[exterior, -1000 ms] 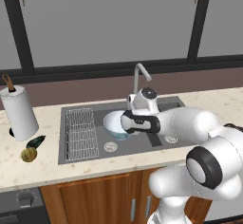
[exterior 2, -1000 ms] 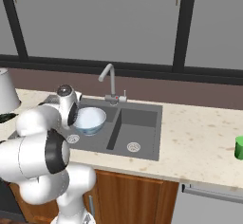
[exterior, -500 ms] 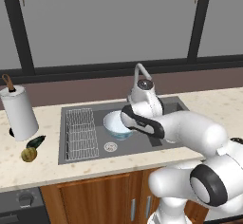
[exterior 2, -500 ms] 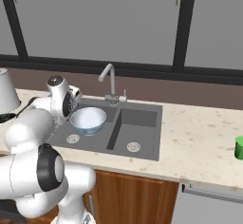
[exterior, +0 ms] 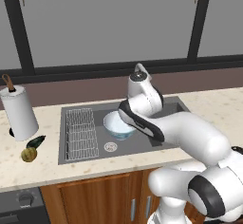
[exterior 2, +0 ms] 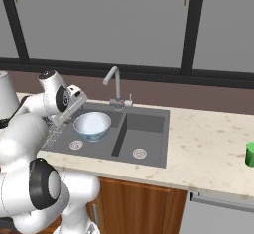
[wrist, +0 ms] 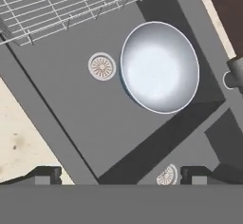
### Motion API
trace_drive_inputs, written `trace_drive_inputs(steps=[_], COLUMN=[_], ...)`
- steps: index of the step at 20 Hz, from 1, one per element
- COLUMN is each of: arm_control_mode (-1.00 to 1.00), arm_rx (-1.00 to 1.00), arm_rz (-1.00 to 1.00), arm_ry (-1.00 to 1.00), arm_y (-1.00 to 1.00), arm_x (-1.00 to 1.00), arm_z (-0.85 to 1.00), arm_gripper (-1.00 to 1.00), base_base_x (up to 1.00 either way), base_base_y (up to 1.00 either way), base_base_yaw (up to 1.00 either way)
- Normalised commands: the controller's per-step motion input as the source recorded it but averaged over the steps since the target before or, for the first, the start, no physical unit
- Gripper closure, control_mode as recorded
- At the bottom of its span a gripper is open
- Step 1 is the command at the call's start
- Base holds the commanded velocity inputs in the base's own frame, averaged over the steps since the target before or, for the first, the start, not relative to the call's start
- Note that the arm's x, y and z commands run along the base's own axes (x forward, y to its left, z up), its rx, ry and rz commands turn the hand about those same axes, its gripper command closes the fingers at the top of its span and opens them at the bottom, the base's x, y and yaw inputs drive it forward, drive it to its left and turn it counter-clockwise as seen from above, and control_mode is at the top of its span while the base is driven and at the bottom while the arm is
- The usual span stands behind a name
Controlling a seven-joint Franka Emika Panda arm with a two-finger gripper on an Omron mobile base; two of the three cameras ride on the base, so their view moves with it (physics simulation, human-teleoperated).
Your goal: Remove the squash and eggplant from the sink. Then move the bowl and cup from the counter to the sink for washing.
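I am looking at a simulated kitchen with a dark grey double-basin sink [exterior: 85,156] set into a beige speckled counter [exterior 2: 208,148] under a row of dark-framed windows. The bowl [exterior: 118,126], white inside and pale blue outside, sits upright in the sink's left basin, just beside that basin's round drain [wrist: 101,66] and close to the wire rack [exterior: 79,130]. My gripper [wrist: 121,173] hangs above the basin with its two dark fingertips [wrist: 45,174] spread wide apart, empty, with the bowl well below them and not touched. The squash [exterior: 29,155] and the eggplant [exterior: 35,142] lie on the counter to the left of the sink, close together, near a white paper towel roll [exterior: 19,113]. The green cup [exterior 2: 250,154] stands on the counter far to the right of the sink, well apart from everything else. A curved steel faucet [exterior 2: 115,87] rises behind the divider between the basins.
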Motion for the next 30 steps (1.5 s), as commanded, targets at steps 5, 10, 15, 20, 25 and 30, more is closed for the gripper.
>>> trace_drive_inputs(steps=[5,10,15,20,25,30], arm_control_mode=[-1.0,-1.0,-1.0,-1.0,-1.0,-1.0], arm_rx=[0.0,0.0,0.0,-0.03,-0.04,-0.04], arm_rz=[-0.32,-0.28,-0.28,-0.22,-0.17,-0.15], arm_ry=[0.15,0.15,0.12,0.12,0.11,0.07], arm_y=[-0.08,-0.14,-0.18,-0.19,-0.24,-0.25], arm_x=[-0.29,-0.3,-0.29,-0.25,-0.25,-0.24], arm_z=[0.21,0.16,0.1,0.07,0.08,0.08], arm_gripper=[-1.0,-1.0,-1.0,-1.0,-1.0,-1.0], base_base_x=[0.0,0.0,0.0,0.0,0.0,0.0], base_base_y=[0.0,0.0,0.0,0.0,0.0,0.0], base_base_yaw=[0.0,0.0,0.0,0.0,0.0,0.0])
